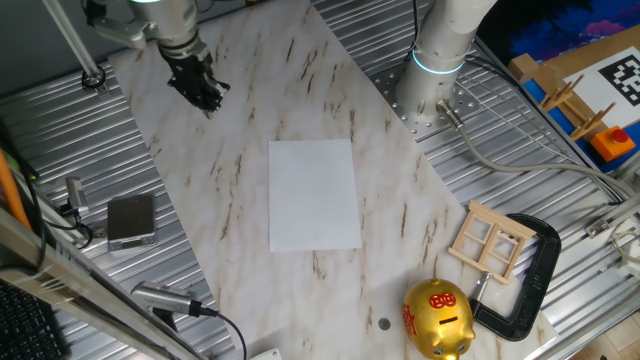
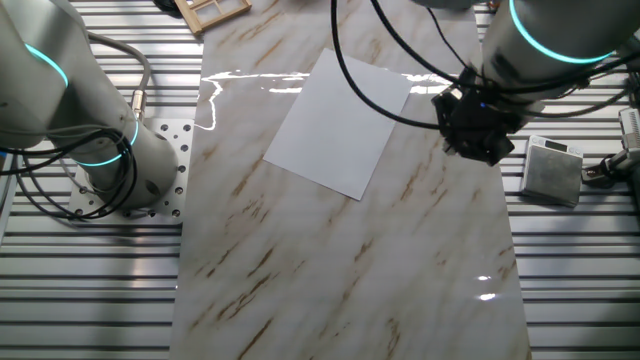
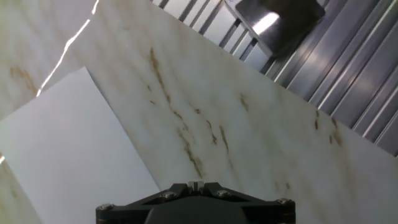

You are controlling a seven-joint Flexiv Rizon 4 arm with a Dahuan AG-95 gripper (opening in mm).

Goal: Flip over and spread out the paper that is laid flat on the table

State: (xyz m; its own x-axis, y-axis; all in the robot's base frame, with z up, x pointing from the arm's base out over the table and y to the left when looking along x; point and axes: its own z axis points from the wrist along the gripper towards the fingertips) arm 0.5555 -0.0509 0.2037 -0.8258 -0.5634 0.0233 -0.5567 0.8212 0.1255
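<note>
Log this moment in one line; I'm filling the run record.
paper: flat on table, untouched | gripper: raised beside it, jaws closed | flip: not started

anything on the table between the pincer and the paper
Nothing: only bare marble table lies between the pincer and the paper, clearest in one fixed view.

A white sheet of paper fills the lower left of the frame, lying flat on the marble-patterned table, one corner pointing toward the upper middle. Brown streaks run across the table beside the sheet. At the bottom centre sits the dark body of the gripper; its closed fingertips are in sight. A grey pad lies on ribbed metal at upper right.
</note>
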